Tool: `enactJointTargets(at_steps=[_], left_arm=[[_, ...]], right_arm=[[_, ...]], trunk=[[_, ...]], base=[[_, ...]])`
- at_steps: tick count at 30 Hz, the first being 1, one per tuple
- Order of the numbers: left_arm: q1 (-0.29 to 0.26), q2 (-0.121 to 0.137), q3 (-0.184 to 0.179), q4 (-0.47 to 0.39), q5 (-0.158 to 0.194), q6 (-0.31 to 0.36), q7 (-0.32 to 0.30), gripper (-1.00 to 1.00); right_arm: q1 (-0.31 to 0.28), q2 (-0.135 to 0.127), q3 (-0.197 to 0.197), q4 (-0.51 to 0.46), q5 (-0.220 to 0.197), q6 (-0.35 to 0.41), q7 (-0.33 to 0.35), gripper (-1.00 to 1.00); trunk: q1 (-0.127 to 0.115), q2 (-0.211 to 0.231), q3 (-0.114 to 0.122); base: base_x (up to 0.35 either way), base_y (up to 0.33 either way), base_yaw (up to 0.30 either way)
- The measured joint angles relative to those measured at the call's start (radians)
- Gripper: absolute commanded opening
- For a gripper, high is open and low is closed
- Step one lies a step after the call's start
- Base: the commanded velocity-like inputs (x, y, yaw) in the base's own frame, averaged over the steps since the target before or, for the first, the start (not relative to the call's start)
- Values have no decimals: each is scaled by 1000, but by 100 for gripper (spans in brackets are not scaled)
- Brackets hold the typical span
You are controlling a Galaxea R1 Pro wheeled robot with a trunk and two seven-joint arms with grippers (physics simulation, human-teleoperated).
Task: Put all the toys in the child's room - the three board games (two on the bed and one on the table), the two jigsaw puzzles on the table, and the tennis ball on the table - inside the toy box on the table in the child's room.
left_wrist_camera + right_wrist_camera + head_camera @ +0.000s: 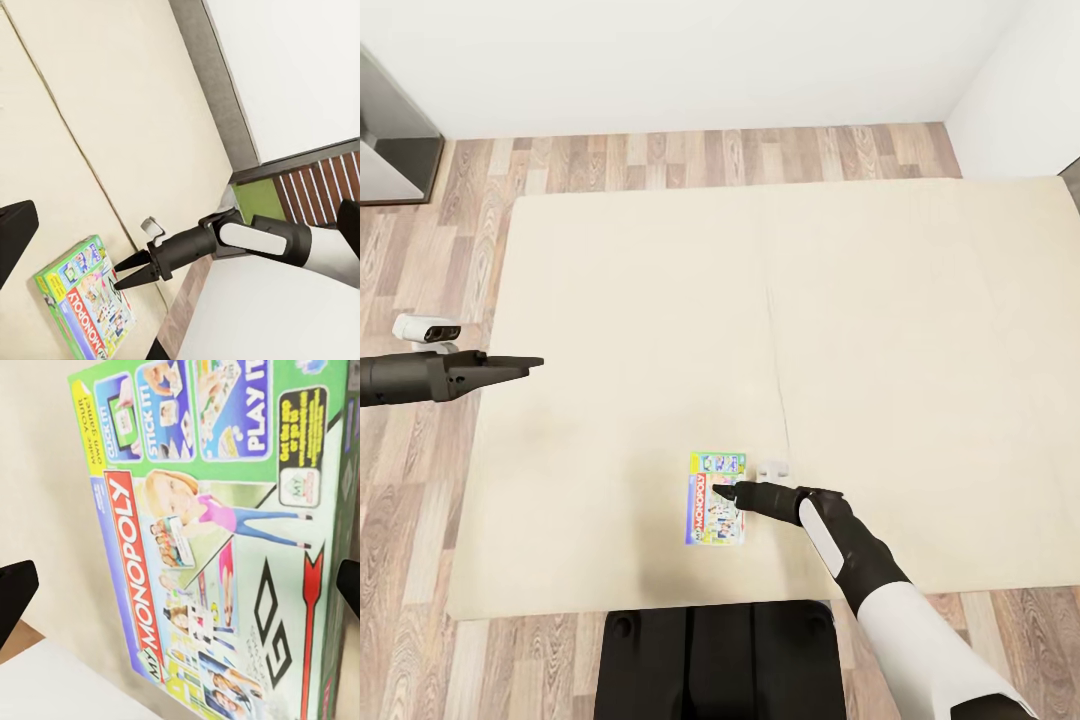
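Observation:
A green-white Monopoly board game point(716, 498) lies flat on the beige bed point(660, 300), near its front edge. My right gripper point(724, 491) hovers open just at the box's right side, its fingertips point(120, 274) a little apart by the box point(86, 307). In the right wrist view the cover point(217, 532) spreads between the two dark fingertips point(15, 596). My left gripper point(532, 364) is open and holds nothing, hanging over the bed's left edge well away from the box. The toy box, table, puzzles and ball are out of view.
Wood-plank floor point(420, 250) surrounds the bed, with a white wall behind. A dark grey cabinet point(390, 140) stands at the far left. The grey headboard point(217, 97) runs along the bed's right side. My dark base point(720, 660) touches the bed's front edge.

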Motion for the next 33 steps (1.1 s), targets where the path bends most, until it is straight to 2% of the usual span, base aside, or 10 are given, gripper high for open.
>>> enactJointTargets(at_steps=[33], left_arm=[[0, 0, 0, 0, 0, 0, 0, 100]], right_arm=[[0, 0, 1, 0, 1, -1, 0, 100]], trunk=[[0, 0, 0]], base=[[-4, 33, 0]])
